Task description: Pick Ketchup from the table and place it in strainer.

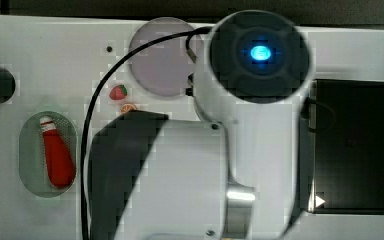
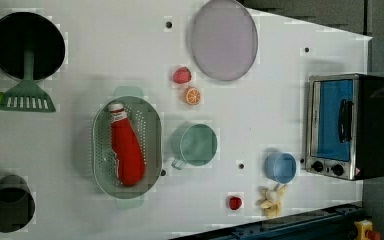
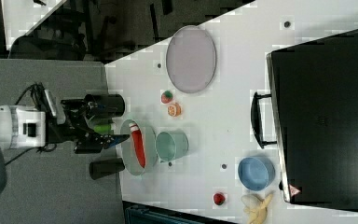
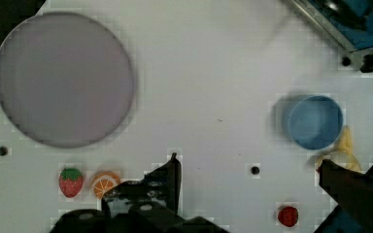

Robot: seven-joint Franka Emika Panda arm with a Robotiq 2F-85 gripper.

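Strawberry (image 2: 182,75) and orange slice (image 2: 192,95) lie beside strainer (image 2: 100,150)

My gripper (image 3: 116,138), seen in the right view, reaches from my white wrist (image 3: 14,127) toward the table, its dark fingertips still high above the middle of it. My jaws stand wide apart and hold nothing (the wrist view shows one dark finger (image 4: 167,179) and its partner far across from it). In the top view my white forearm (image 1: 190,175) lies beside the strainer.
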